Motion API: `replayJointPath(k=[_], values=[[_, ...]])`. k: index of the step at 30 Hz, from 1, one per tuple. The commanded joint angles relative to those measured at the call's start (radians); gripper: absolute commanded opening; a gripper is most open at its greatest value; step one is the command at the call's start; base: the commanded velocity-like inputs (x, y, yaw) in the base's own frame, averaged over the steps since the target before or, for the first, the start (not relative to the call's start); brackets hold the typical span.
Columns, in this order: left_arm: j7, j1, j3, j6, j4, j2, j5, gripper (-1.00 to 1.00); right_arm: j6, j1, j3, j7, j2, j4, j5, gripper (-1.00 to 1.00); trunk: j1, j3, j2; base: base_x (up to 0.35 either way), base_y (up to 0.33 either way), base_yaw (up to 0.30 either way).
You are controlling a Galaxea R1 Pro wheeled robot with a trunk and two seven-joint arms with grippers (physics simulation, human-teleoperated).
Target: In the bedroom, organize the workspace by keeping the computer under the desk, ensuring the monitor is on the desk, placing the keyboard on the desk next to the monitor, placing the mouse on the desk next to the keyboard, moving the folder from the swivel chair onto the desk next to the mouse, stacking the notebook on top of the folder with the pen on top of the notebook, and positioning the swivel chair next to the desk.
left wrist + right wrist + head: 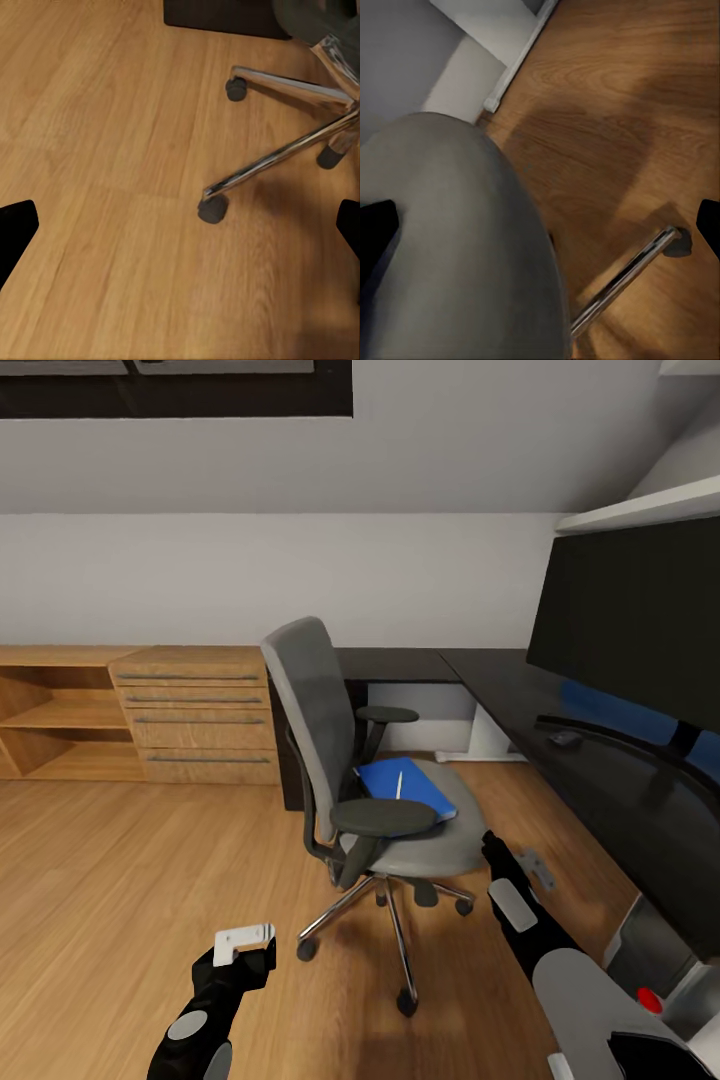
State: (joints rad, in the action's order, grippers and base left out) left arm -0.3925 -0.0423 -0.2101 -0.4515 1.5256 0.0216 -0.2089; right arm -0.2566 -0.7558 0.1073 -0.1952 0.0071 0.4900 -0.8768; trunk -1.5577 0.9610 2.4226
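Note:
The grey swivel chair [385, 800] stands mid-floor, turned toward the black desk [480, 680] on the right. A blue folder [415, 792] lies on its seat with a thin white pen [399, 784] on top. The large black monitor [640, 620] stands on the desk, and a small dark mouse [563, 738] lies in front of it. My left gripper [245, 942] hangs open low over the floor, left of the chair's metal base [292, 150]. My right gripper [512, 860] is open just right of the seat's front edge [457, 247], holding nothing.
A light wooden counter with drawers [200, 710] and open shelves [50, 730] lines the back wall on the left. A white shelf [640, 508] hangs above the monitor. Open wooden floor [120, 880] spreads left of the chair. The chair's casters [212, 208] stick out near my left gripper.

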Motion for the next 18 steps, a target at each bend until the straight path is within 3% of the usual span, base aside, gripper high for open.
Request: replayJointPath(k=[1,10,18], values=[[-0.009,-0.001,-0.002,-0.003,0.001,0.0,-0.01,1.0,-0.004,0.0,0.001,0.001,-0.002,0.0,-0.013,1.0,0.0,0.001,0.0,0.19,0.0,0.0],[-0.009,-0.001,-0.002,-0.001,0.001,-0.001,-0.01,1.0,0.029,0.0,0.005,0.002,-0.029,-0.001,-0.026,1.0,0.0,0.001,0.0,0.202,0.0,0.0],[-0.009,-0.001,-0.002,-0.001,0.0,-0.001,-0.01,1.0,0.039,0.0,0.005,0.001,-0.049,-0.001,-0.066,1.0,0.0,0.001,0.0,0.174,0.0,0.0]])
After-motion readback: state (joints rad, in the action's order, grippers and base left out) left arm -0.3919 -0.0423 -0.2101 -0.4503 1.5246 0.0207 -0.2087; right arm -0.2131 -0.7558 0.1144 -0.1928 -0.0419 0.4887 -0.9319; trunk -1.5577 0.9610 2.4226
